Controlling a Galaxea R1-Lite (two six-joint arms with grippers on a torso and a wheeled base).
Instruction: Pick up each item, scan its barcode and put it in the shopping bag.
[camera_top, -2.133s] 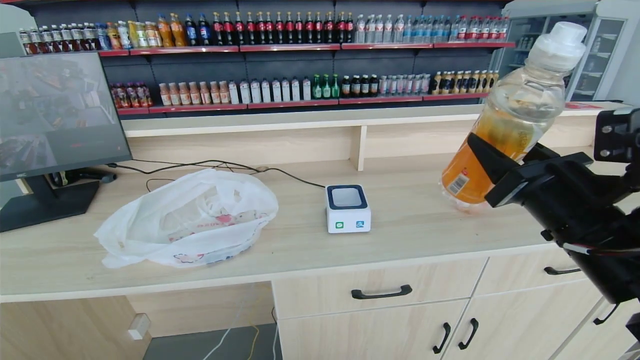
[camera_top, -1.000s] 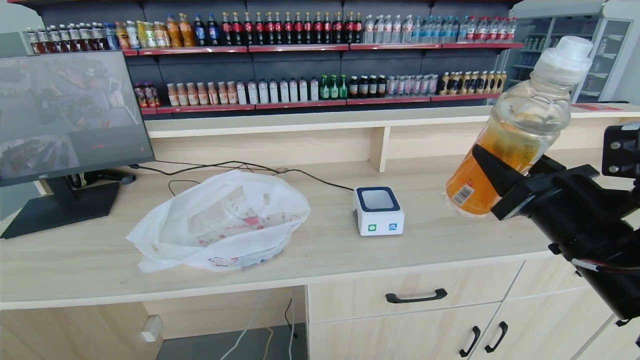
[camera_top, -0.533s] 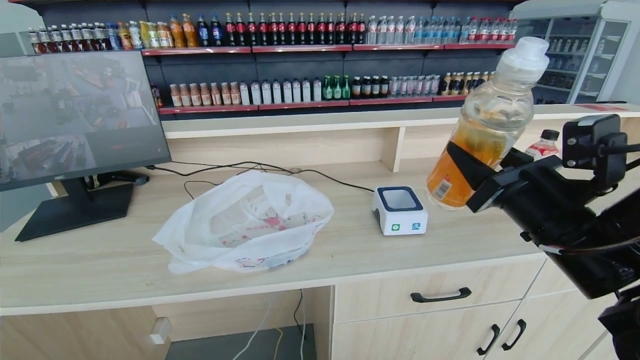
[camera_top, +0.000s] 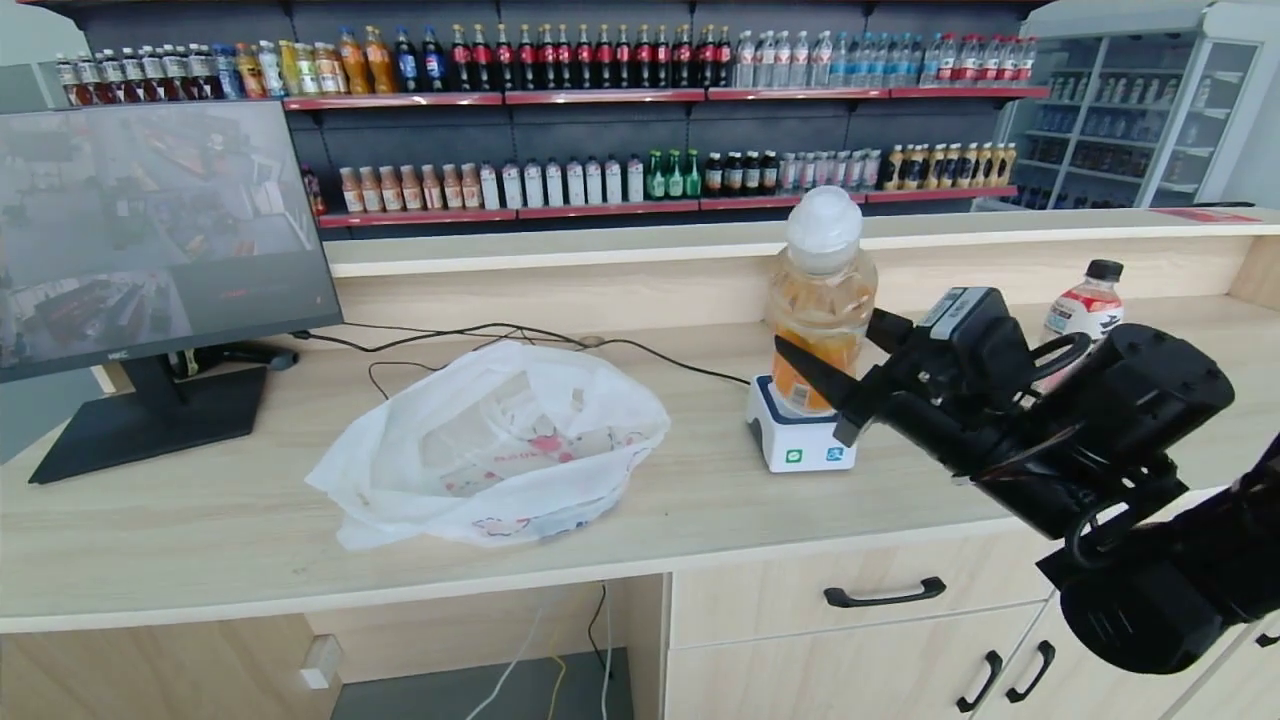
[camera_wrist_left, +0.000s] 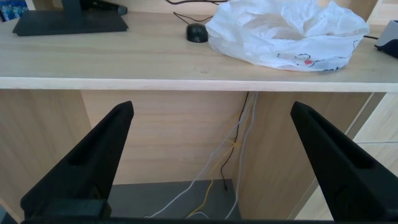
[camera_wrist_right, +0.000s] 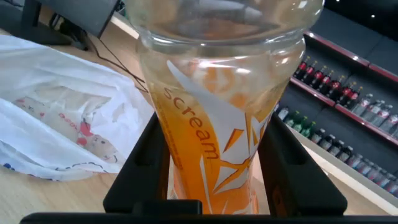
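We bring the bottle (camera_top: 820, 285) over from the right; our right hand (camera_top: 830, 352) grips it upright, just above the scanner (camera_top: 800, 455).

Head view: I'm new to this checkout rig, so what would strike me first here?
The orange drink bottle, upright in the right gripper, is held over the white scanner. Left of it on the counter lies the crumpled white shopping bag, with a monitor at the far left.
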